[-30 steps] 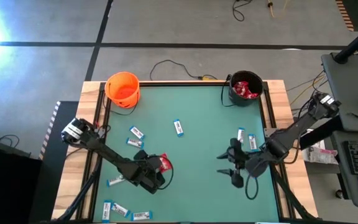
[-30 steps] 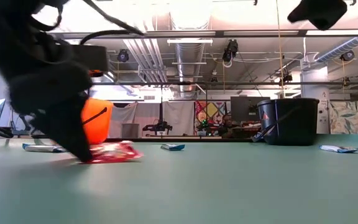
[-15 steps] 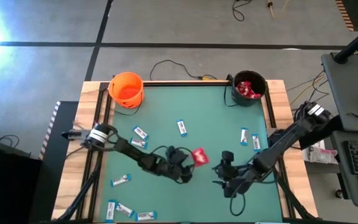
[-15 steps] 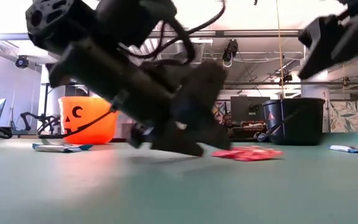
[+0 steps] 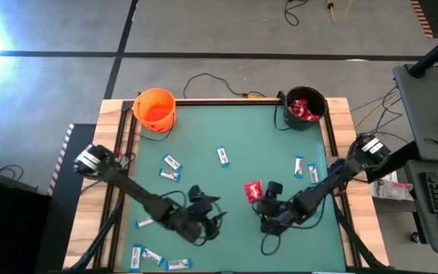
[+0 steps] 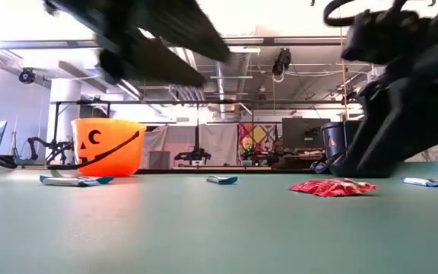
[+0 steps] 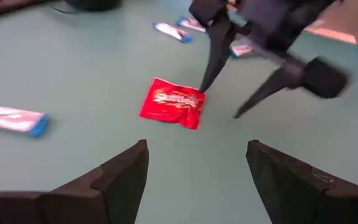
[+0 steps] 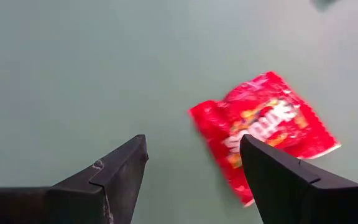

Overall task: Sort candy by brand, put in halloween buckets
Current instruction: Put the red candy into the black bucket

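From above I see the orange bucket point(image 5: 155, 109) empty and the black bucket point(image 5: 303, 108) holding red packets. A red packet point(image 5: 253, 190) lies on the tabletop point(image 5: 226, 129). Wrist views show the left end effector point(image 7: 197, 180) and right end effector point(image 8: 194, 180) both spread, grasping nothing.

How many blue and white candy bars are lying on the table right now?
9 in the high view: two below the orange bucket, one mid-table, two on the right, one by the left arm, three at the near-left edge. The arms may hide others.
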Tool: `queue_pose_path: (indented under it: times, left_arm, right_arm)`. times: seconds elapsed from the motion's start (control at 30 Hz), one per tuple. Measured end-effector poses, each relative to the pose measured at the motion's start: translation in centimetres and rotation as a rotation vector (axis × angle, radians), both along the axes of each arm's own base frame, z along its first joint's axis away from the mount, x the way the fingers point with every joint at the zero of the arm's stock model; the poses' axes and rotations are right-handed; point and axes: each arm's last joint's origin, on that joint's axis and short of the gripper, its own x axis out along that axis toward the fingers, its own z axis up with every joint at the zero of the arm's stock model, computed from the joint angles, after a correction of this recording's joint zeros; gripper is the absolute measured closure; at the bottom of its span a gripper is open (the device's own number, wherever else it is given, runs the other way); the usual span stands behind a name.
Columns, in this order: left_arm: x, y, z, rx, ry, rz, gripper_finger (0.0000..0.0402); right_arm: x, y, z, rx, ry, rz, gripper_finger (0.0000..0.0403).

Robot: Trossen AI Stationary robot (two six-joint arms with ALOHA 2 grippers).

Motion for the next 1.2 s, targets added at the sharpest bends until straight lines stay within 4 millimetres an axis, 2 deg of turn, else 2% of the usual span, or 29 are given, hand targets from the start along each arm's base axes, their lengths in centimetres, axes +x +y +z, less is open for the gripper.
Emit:
queue_pose_path:
  times: [0.17,0.27,0.37,0.6,0.8,0.93,1.07,1.2]
  left_arm:
    - [-3.7,-1.9,0.7,-0.031,-0.039,0.024,0.0144]
    - [-5.3,-2.8,-0.2,-0.014,-0.056,0.034,0.0144]
    - [-6.2,-2.8,-1.8,-0.019,-0.063,0.081,0.0144]
    - [-8.4,0.4,-7.7,-0.212,0.035,0.199,0.0150]
    - [-10.0,1.8,-11.0,-0.229,0.033,0.276,0.0166]
    - [-10.3,1.6,-12.1,-0.187,0.035,0.280,0.0169]
    - [-10.4,1.0,-12.5,-0.133,0.040,0.258,0.0169]
    - [-10.7,0.7,-12.7,-0.109,0.036,0.242,0.0169]
  right_arm:
    - [1.1,-2.5,0.5,0.027,0.010,-0.103,0.0152]
    - [2.0,-4.7,0.2,0.045,0.028,-0.171,0.0146]
    - [2.7,-6.2,-1.0,0.033,0.044,-0.211,0.0144]
    - [3.5,-6.1,-2.6,0.011,0.058,-0.185,0.0175]
    - [3.5,-6.1,-2.7,0.033,0.066,-0.187,0.0213]
    - [3.5,-6.1,-2.7,0.034,0.071,-0.175,0.0243]
    - [3.5,-6.1,-2.6,0.086,0.080,-0.168,0.0280]
    - [3.4,-6.1,-1.7,0.090,0.067,-0.144,0.0323]
